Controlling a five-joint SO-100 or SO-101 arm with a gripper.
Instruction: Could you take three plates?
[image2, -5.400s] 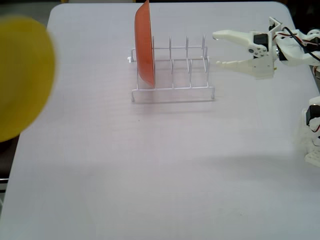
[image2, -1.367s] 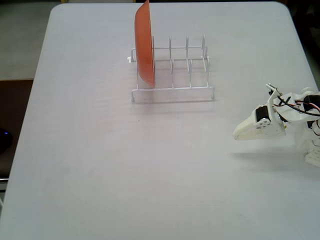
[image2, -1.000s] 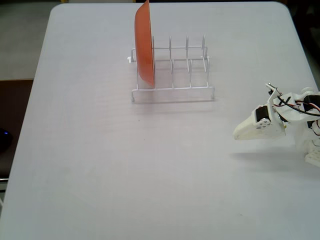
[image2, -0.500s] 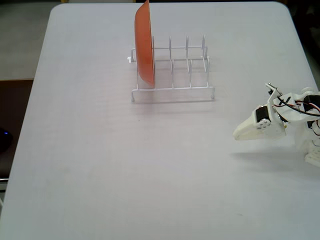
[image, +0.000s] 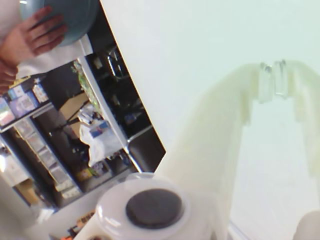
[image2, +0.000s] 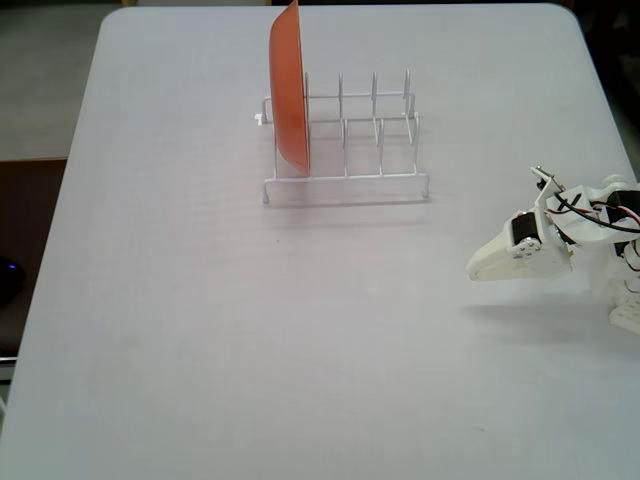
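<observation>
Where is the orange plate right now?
In the fixed view, the orange plate stands on edge in the leftmost slot of the white wire rack, upper centre of the table.

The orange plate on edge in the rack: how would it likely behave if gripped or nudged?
The orange plate looks like glossy, thin plastic, so probably stiff, light and slippery. Standing on edge in the end slot of the wire rack, it might roll or tip once lifted clear.

glossy orange plastic plate (image2: 288, 90), white wire rack (image2: 350, 140), matt table (image2: 250, 330).
</observation>
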